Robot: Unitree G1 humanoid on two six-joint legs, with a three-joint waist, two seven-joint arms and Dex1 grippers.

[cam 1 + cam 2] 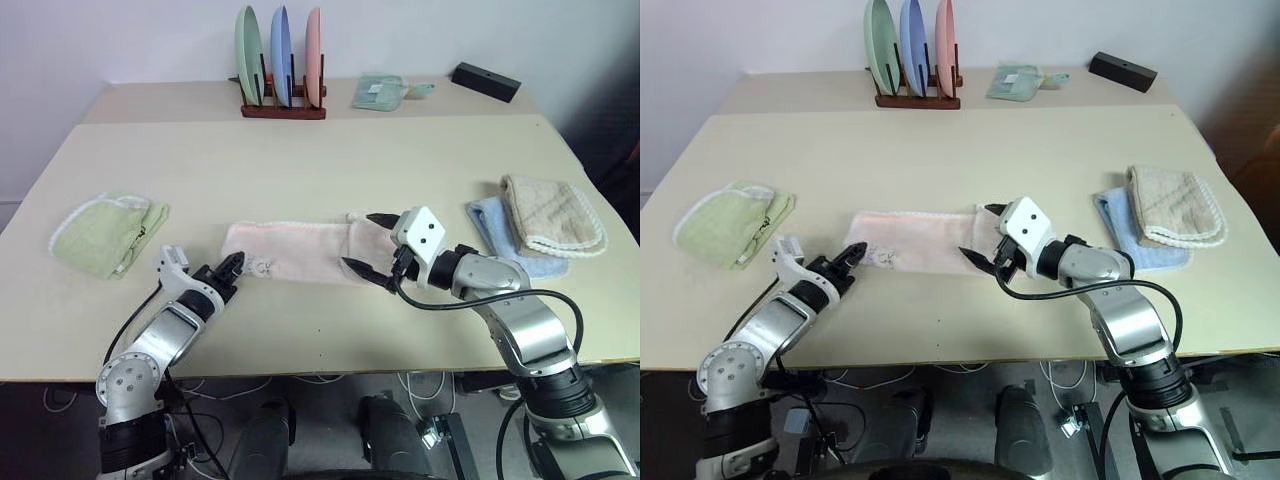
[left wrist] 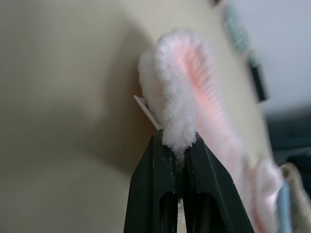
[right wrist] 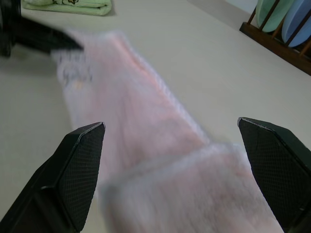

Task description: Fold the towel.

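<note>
The pale pink towel (image 1: 300, 250) lies as a long folded strip across the middle of the table (image 1: 330, 170). My left gripper (image 1: 236, 264) is at the towel's left end. In the left wrist view its two black fingers (image 2: 160, 174) are shut on a raised edge of the towel (image 2: 180, 87). My right gripper (image 1: 368, 242) hovers at the towel's right end, open wide, with one finger on either side of the cloth. The right wrist view has the towel (image 3: 146, 145) running between the spread fingertips (image 3: 82, 165) towards the left gripper (image 3: 46, 39).
A folded light green towel (image 1: 108, 235) lies at the left. At the right a beige towel (image 1: 555, 215) rests on a blue cloth (image 1: 490, 225). Along the back stand a wooden plate rack (image 1: 283, 108) with three plates, a small see-through green scoop (image 1: 378, 92) and a black box (image 1: 485, 80).
</note>
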